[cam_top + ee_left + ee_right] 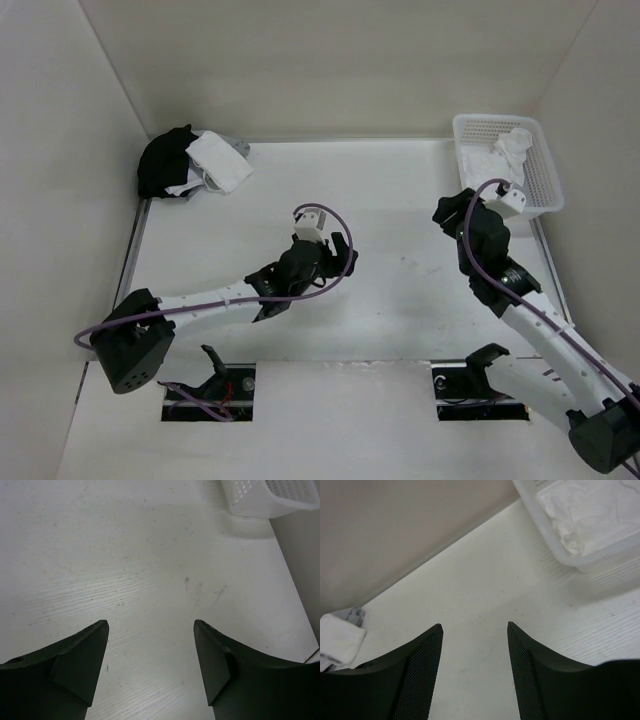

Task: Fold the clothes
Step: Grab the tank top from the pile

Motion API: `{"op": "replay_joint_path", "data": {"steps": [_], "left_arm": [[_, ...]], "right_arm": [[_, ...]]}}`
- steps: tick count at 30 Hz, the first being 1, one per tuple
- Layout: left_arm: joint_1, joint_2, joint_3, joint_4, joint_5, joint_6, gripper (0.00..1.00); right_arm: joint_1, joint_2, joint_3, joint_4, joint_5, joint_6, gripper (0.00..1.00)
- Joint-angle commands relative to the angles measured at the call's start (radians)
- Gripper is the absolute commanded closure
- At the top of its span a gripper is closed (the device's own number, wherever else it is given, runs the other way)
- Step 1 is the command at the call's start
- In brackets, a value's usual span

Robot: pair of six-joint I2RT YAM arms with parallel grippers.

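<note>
Left end effector (151,625) hangs over the bench (400,290) with its two dark fingers (75,655) spread wide. Only bare white surface shows between them, so it has hold of nothing. Its wrist view looks across the scuffed bench toward a corner of the white basket (548,175) at the far right. The right end effector (475,625) is parted as well, with a somewhat narrower gap, and it too grips nothing. Bench surface fills the space between its mesh-textured fingers (415,670). It sits near the basket, on the side toward the middle of the bench, and does not touch it. The clothes (512,148), a crumpled white garment, lie inside that basket in the far right corner, too bunched up for any straps to be made out. A separate heap of black and white garments (190,162) sits in the far left corner, well apart from both end effectors.
</note>
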Motion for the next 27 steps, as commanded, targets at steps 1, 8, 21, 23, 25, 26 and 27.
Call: {"op": "replay_joint_path", "data": {"steps": [1, 8, 21, 23, 25, 26, 27], "left_arm": [[-0.017, 0.009, 0.016, 0.046, -0.034, 0.042, 0.31], [0.008, 0.038, -0.016, 0.1, -0.04, 0.045, 0.31], [0.118, 0.009, -0.132, 0.249, 0.037, 0.016, 0.31], [0.152, 0.009, -0.137, 0.249, 0.067, -0.008, 0.31], [0.178, 0.016, -0.14, 0.25, 0.098, -0.03, 0.31], [0.192, 0.024, -0.142, 0.255, 0.113, -0.041, 0.31], [0.204, 0.033, -0.143, 0.262, 0.126, -0.053, 0.31]], "right_arm": [[-0.087, 0.068, 0.085, 0.042, -0.008, -0.06, 0.41], [-0.283, 0.218, 0.131, 0.235, -0.055, -0.079, 0.75], [-0.59, 1.097, 0.843, 0.079, -0.133, -0.1, 0.66], [-0.616, 1.206, 0.945, 0.036, -0.144, -0.088, 0.56], [-0.633, 1.29, 1.031, 0.001, -0.187, -0.074, 0.48], [-0.639, 1.333, 1.075, -0.027, -0.224, -0.065, 0.47], [-0.645, 1.37, 1.114, -0.05, -0.256, -0.047, 0.46]]}}
